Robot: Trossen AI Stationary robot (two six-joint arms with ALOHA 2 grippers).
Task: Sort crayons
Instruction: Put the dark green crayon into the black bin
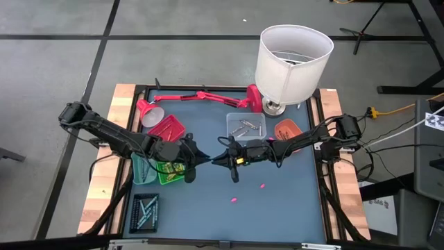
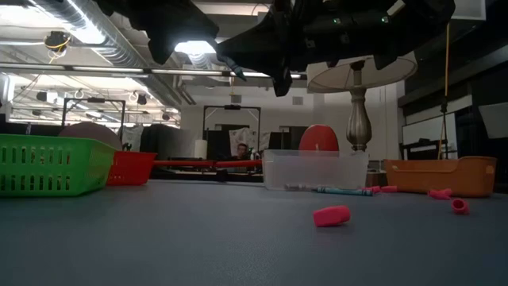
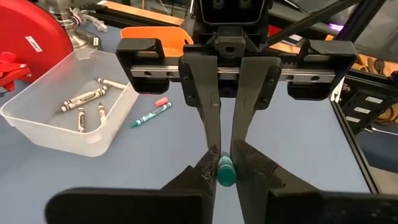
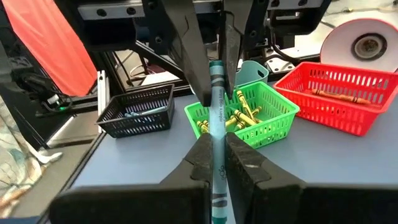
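Note:
A teal crayon (image 4: 215, 124) is held in the air above the middle of the table, between my two grippers, which meet tip to tip. My left gripper (image 1: 196, 159) comes from the table's left and is shut on the crayon's one end (image 3: 225, 172). My right gripper (image 1: 219, 160) comes from the table's right and is shut on the same crayon. In the low view the crayon (image 2: 236, 73) shows as a short stick high above the table. Another teal crayon (image 3: 151, 115) lies flat on the table beside a clear tray (image 3: 37, 124) that holds grey crayons (image 3: 81, 99). My left gripper pinches the crayon's end (image 4: 215, 67) between its two fingers. The fingers come level from the table's left and lie along the crayon. The crayon is lifted clear of the table. My right gripper pinches the crayon's shaft (image 4: 217, 155) between its two fingers. The fingers come level from the table's right and lie along the crayon. One end runs on past the fingertips to the left gripper, and the other reaches back toward the wrist.
A green basket (image 1: 170, 173) with yellow crayons, a teal tray (image 1: 142, 169), a red basket (image 1: 167, 128) and a black basket (image 1: 144, 212) stand at the left. An orange tray (image 1: 286, 129), a white-shaded lamp (image 1: 293, 55) and a red desk lamp (image 1: 201, 97) stand at the back. Pink bits (image 1: 234, 200) lie near the front.

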